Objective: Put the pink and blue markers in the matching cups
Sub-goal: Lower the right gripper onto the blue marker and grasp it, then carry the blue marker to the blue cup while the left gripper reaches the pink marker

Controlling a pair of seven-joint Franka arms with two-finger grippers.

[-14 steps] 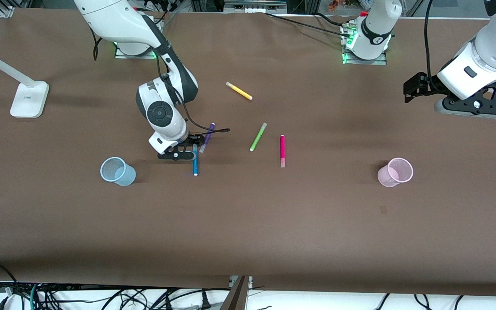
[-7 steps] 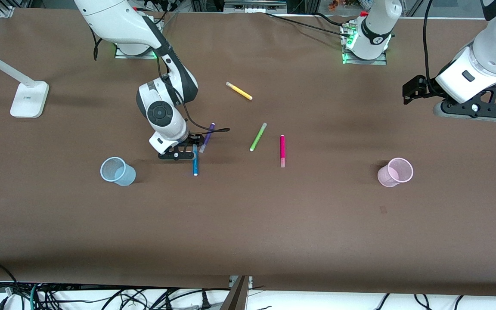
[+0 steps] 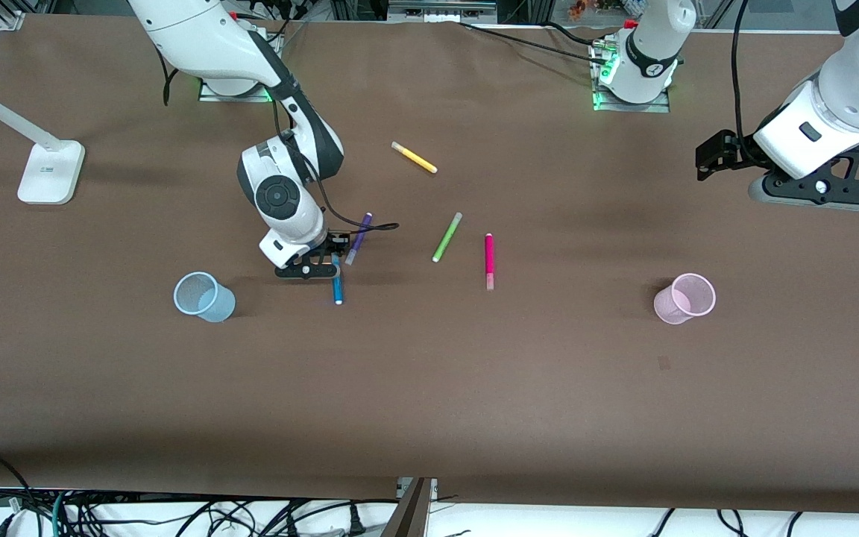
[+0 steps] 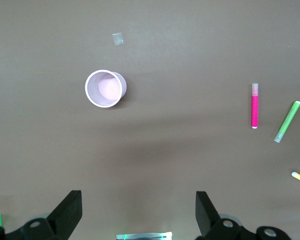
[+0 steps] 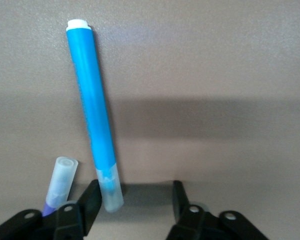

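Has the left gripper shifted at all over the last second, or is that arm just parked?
Practically parked. In the front view the left gripper has stayed practically still, up-frame from the pink cup, which has not moved. It hangs open over bare table near that cup.

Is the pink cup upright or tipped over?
Upright. The pink cup shows its round open mouth to the left wrist camera above it and stands on its base in the front view; nothing inside.

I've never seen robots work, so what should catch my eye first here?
The right gripper sits low over the capped end of the blue marker, fingers open around it, close to the blue cup. The left gripper waits open, high above the table near the pink cup, with the pink marker lying mid-table.
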